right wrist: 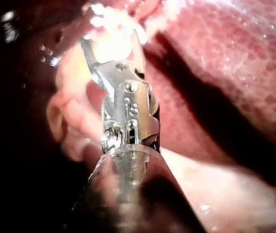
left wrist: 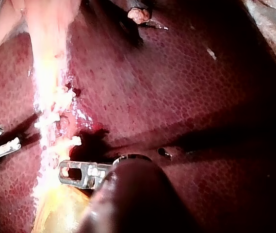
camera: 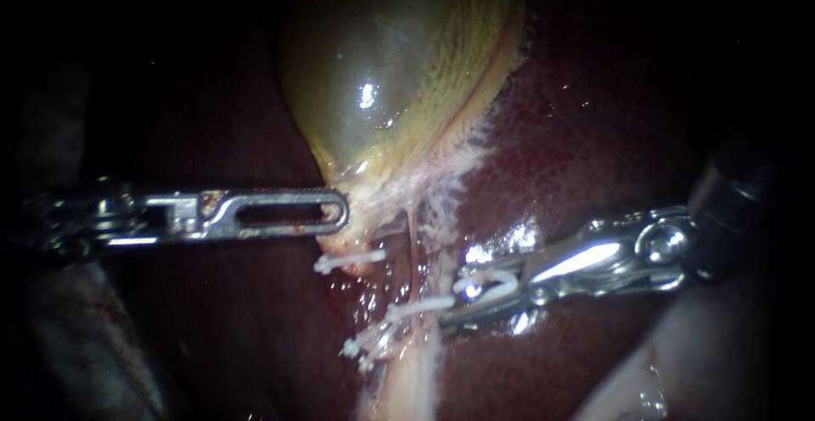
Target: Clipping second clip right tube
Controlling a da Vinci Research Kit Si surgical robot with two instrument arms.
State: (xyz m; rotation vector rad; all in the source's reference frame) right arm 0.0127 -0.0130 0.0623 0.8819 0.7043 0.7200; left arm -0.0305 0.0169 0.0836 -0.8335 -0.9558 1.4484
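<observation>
The yellow-green gallbladder lies on the dark red liver. My left instrument comes in level from the left, its slotted jaws shut on the gallbladder's neck; it shows mostly against dark red liver in its own wrist view. Pale tubes run down from the neck. One white clip sits just under the left jaws and three more lie lower. My right instrument reaches in from the right, jaws open with a white clip seated in them, tips at the bright tube tissue.
Whitish frayed tissue fringes the gallbladder's edge on the liver. Wet glints sit on the liver beside the right jaws. A pale fold lies at the lower right. The edges of the endoscope view are dark.
</observation>
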